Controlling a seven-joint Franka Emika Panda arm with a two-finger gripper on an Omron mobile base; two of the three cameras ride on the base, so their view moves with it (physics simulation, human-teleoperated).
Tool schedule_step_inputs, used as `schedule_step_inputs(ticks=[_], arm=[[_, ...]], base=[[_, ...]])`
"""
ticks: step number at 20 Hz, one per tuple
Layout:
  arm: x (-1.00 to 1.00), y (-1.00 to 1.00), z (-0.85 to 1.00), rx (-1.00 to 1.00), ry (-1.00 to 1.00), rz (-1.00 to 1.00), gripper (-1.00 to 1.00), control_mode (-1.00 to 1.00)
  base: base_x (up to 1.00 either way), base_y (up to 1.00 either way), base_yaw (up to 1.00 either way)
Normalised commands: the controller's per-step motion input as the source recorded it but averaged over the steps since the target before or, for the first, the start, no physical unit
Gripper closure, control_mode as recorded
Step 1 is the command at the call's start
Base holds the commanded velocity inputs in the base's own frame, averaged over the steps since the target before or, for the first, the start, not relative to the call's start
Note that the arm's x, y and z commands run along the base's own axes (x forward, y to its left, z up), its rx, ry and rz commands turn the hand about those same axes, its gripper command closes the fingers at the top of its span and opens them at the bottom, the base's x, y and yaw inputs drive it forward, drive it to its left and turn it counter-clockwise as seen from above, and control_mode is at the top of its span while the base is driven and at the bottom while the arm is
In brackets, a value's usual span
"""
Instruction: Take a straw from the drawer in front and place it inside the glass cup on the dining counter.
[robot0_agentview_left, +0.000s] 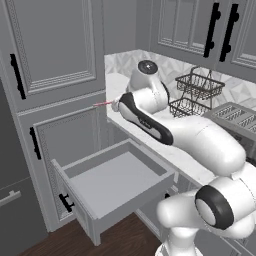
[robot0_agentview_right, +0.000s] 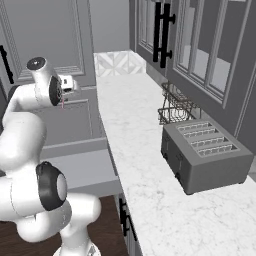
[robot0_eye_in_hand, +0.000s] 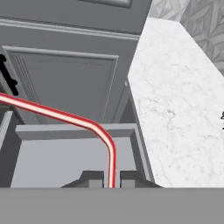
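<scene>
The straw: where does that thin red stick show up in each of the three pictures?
Left base view: the straw pokes out left of the gripper, above the open drawer.
Right base view: a short red sliver under the gripper, upper left.
Hand view: a bent red line rising from bottom centre.
Shared landmark: the drawer.

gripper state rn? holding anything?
Gripper: shut on the straw, lifted above the open drawer.
</scene>
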Motion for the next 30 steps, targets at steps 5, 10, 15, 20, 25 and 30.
schedule_step_inputs(ticks=[5, 10, 15, 20, 25, 30], arm=[[-0.46, -0.34, 0.22, 0.0, 0.16, 0.0, 1.0, -1.0], [-0.37, -0.37, 0.0, 0.0, 0.17, -0.04, 1.0, -1.0], [-0.14, -0.15, -0.08, 0.0, 0.2, -0.09, 1.0, -1.0], [-0.32, -0.16, -0.18, 0.0, 0.16, -0.06, 1.0, -1.0], [-0.15, -0.02, -0.01, 0.0, 0.0, -0.01, 1.0, 1.0], [0.0, 0.0, 0.0, 0.0, 0.0, 0.0, 1.0, 1.0]], base=[[0.0, 0.0, 0.0], [0.0, 0.0, 0.0], [0.0, 0.0, 0.0], [0.0, 0.0, 0.0], [-0.8, -0.01, -0.01], [-1.0, 0.05, 0.01]])
